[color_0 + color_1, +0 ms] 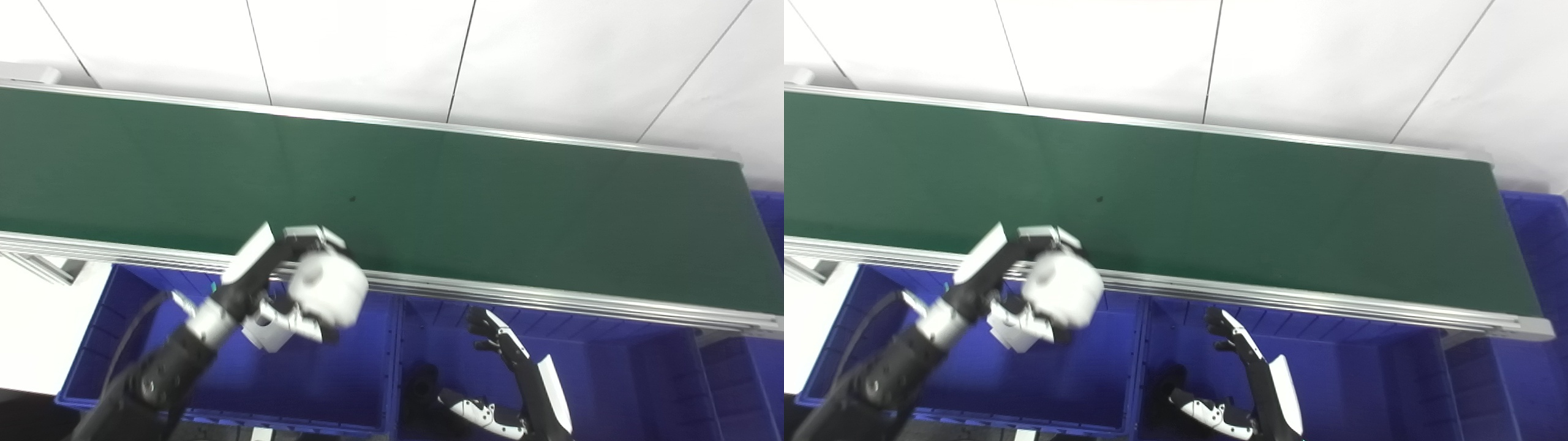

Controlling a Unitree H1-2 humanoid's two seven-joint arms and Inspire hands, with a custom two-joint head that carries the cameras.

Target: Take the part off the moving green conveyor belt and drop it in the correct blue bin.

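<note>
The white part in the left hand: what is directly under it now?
Under the white part, held by the left hand, is the left blue bin, beside the conveyor rail. Another white part lies on its floor; the arm hides the near corner.

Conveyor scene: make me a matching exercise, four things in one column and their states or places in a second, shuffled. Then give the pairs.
Things:
1. white part
2. left robot hand
3. right robot hand
4. conveyor belt

States or places:
A. open, holding nothing, low over the middle blue bin
B. green, nothing lying on it
C. held over the left blue bin, by the belt's near rail
D. shut on something round

Pairs: 1-C, 2-D, 3-A, 4-B
</note>
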